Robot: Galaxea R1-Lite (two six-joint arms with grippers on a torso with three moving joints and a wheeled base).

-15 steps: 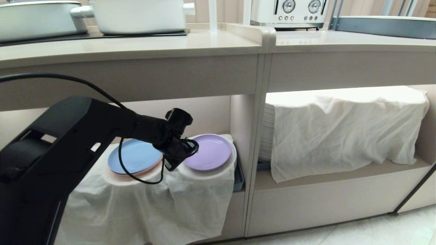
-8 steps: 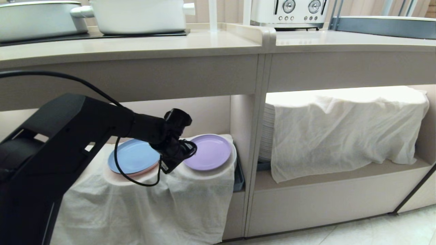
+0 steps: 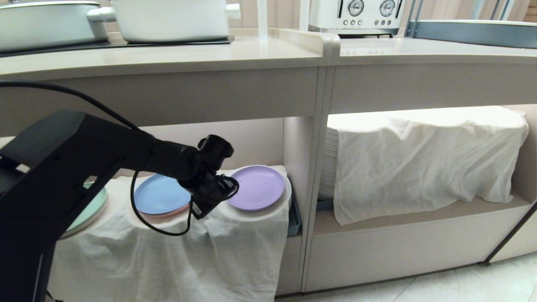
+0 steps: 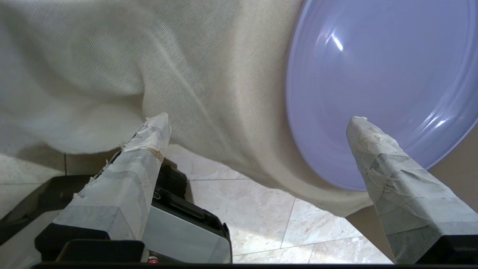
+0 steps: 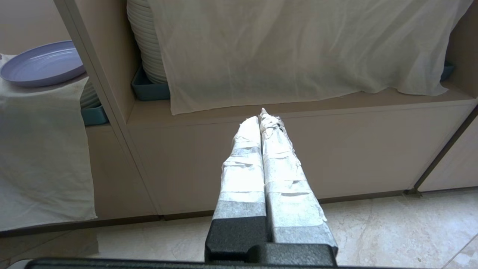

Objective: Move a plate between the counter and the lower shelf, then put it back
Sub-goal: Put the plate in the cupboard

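Since the earlier frame, the left arm [image 3: 84, 155] has drawn back toward the robot's left, uncovering a mint-green plate [image 3: 90, 209] at the far left of the cloth; nothing else has shifted. Counter [image 3: 209, 52]: long beige worktop across the top of the head view, carrying two white pots [image 3: 168, 19] on a black cooktop and a white toaster [image 3: 356, 14] past the raised ridge. Lower shelf [image 3: 293, 142]: open cubby beneath the counter, split by a vertical divider. Right compartment: a white cloth [image 3: 423, 155] draped over a tall stack of white dishes [image 3: 329, 163]. Left compartment: a second cloth [image 3: 176, 256] hanging over the front edge, covering rounded stacks. Plate [image 3: 258, 187]: lilac, lying flat on the cloth-covered stack just beside the divider, inside the lower shelf, touched by neither claw. Blue plate [image 3: 161, 195]: flat on the next stack to the left, a pink rim showing beneath it. Left gripper [image 4: 257, 123]: jaws wide and empty, at the plate's near rim; in the wrist view one taped finger [image 4: 388, 164] overlaps the plate's edge, the other stands over the cloth, and whether either touches cannot be told. Right gripper [image 5: 263, 116]: taped fingers pressed together, empty, low before the right compartment, well apart from the plate
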